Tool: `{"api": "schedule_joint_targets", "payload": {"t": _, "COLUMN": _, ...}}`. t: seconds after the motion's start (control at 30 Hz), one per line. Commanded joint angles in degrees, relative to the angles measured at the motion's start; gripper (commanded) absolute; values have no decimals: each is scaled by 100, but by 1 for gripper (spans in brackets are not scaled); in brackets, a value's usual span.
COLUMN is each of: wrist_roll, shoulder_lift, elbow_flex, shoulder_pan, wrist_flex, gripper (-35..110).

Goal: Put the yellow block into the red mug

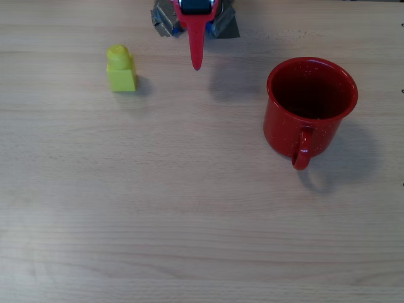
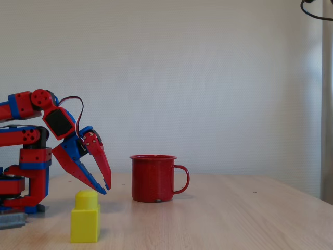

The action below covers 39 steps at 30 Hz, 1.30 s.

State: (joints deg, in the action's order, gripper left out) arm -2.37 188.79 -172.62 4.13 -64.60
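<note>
The yellow block (image 1: 121, 71) stands upright on the wooden table, at the upper left of the overhead view and nearest the camera in the fixed view (image 2: 85, 217). The red mug (image 1: 309, 104) stands upright at the right, its handle pointing toward the lower edge of the overhead view; nothing lies inside it. It also shows in the fixed view (image 2: 153, 179). My gripper (image 1: 197, 65) hangs near the arm's base between the two, fingertips together and nothing held. In the fixed view the gripper (image 2: 105, 189) points down, a little above the table, behind the block.
The red and blue arm base (image 2: 26, 177) sits at the table's far edge in the overhead view. Bare wooden tabletop (image 1: 189, 208) spreads across the lower half of that view. A white wall stands behind the table in the fixed view.
</note>
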Motion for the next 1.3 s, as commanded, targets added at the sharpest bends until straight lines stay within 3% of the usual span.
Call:
{"api": "schedule_joint_targets", "payload": {"t": 0.0, "wrist_roll": -53, "shoulder_lift": 62, "elbow_flex": 105, "shoulder_pan": 97, "wrist_flex": -114, "gripper": 0}}
{"api": "schedule_joint_targets", "payload": {"t": 0.97, "wrist_roll": 26, "shoulder_lift": 62, "elbow_flex": 105, "shoulder_pan": 167, "wrist_flex": -114, "gripper": 0}}
{"api": "schedule_joint_targets", "payload": {"t": 1.27, "wrist_roll": 466, "shoulder_lift": -387, "elbow_flex": 378, "shoulder_pan": -185, "wrist_flex": 132, "gripper": 0}}
